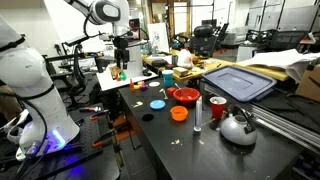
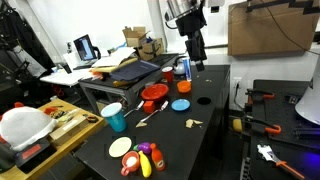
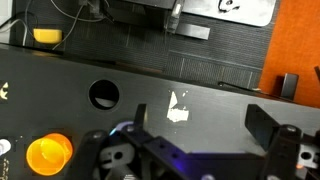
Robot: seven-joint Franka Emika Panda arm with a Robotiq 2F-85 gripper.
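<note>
In the wrist view a small round orange plastic bowl [image 3: 48, 153] sits at the lower left of the matte black tabletop [image 3: 230, 95]. To its right comes a round dark hole [image 3: 103, 93] in that top, then a small crumpled white scrap [image 3: 178, 108], lying alone, well apart from the bowl and nearer the hole. The black Robotiq gripper [image 2: 197, 63] hangs high over the table in an exterior view. Its fingers [image 3: 268, 125] are spread wide with nothing between them, and the scrap lies roughly midway ahead of them. A good descent here, I judge, means centring the wrist over the scrap, coming straight down and keeping clear of the hole, since so flat and light a piece could slide away.
</note>
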